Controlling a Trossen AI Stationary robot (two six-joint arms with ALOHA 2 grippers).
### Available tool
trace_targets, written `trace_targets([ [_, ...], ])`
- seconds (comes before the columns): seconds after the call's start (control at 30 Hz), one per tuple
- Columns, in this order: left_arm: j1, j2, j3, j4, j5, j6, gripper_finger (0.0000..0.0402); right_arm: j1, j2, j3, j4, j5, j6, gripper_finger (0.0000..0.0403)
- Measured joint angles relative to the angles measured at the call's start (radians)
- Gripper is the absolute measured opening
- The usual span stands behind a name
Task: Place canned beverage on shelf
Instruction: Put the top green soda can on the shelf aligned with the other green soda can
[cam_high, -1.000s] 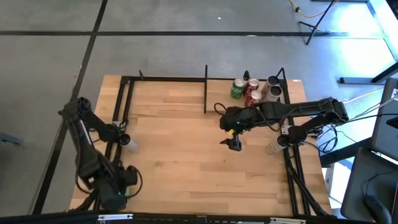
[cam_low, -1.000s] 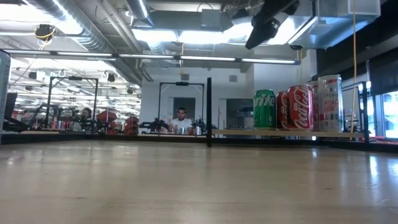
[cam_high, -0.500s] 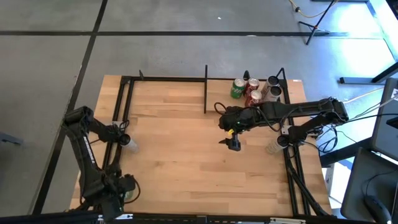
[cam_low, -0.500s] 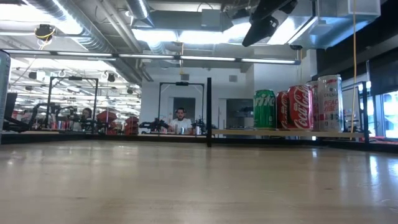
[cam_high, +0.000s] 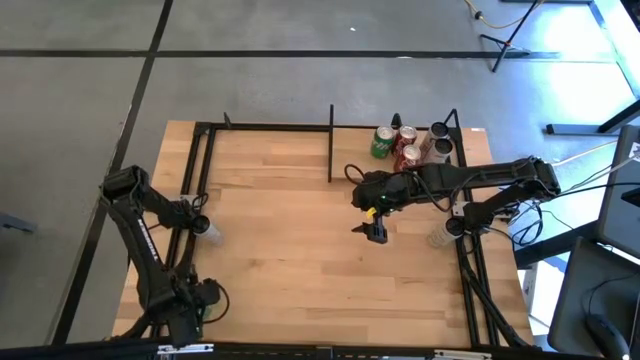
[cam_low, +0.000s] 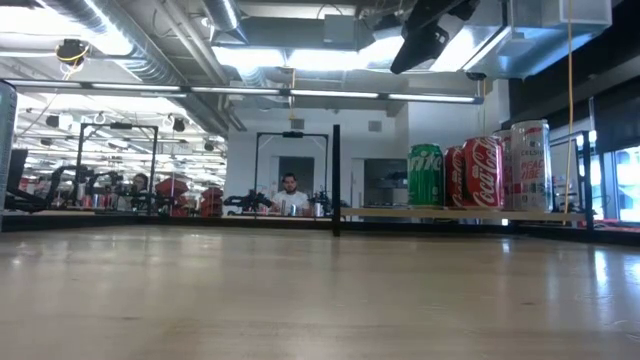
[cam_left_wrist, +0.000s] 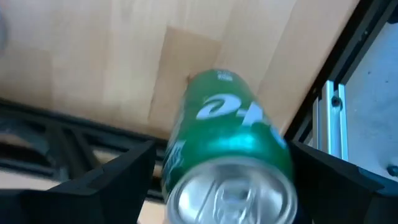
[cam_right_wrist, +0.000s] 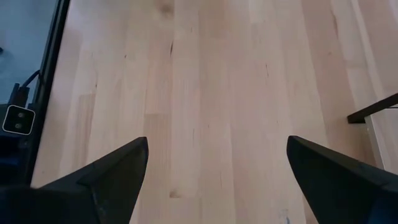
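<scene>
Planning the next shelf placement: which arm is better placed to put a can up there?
Left, probably. Its tool already holds a green can, though far from the shelf. The right tool hangs open and empty above the table.

Seen from above, the shelf (cam_high: 452, 140) sits at the worktop's (cam_high: 290, 250) two o'clock corner, with five cans (cam_high: 408, 144) standing on it in a cluster. The right tool (cam_high: 377, 233) hangs over the worktop's middle, at seven o'clock from the cans. The left tool (cam_high: 193, 318) is at the eight o'clock corner, with a can (cam_left_wrist: 224, 155) between its fingers.
</scene>
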Motion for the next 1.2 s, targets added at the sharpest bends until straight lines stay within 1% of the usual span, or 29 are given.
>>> trace_targets([
  [0.13,0.0,0.0,-0.033,0.029,0.011,0.009,0.0338,0.0,0.0,0.0,0.0,0.0,0.0,0.037],
  [0.37,0.015,-0.003,-0.051,0.03,0.024,0.044,0.0272,0.0,0.0,0.0,0.001,0.0,0.003,0.037],
  [0.53,0.077,-0.018,-0.037,0.017,0.036,0.107,0.0271,0.0,-0.003,0.009,-0.032,0.0,0.044,0.037],
  [0.63,0.158,-0.051,0.024,0.012,0.029,0.168,0.0271,0.012,-0.03,0.024,-0.081,-0.004,0.068,0.037],
  [0.73,0.273,-0.071,0.098,0.001,0.025,0.272,0.0271,0.037,-0.081,0.021,-0.123,-0.006,0.072,0.037],
  [0.9,0.501,-0.061,0.243,-0.049,-0.029,0.492,0.0271,0.095,-0.185,-0.078,-0.111,0.012,0.055,0.037],
  [1.07,0.713,0.019,0.352,-0.065,-0.066,0.717,0.0272,0.114,-0.298,-0.236,-0.056,0.045,0.095,0.037],
  [1.2,0.834,0.164,0.482,-0.088,-0.071,0.853,0.0273,0.111,-0.355,-0.335,-0.059,0.035,0.099,0.037],
])
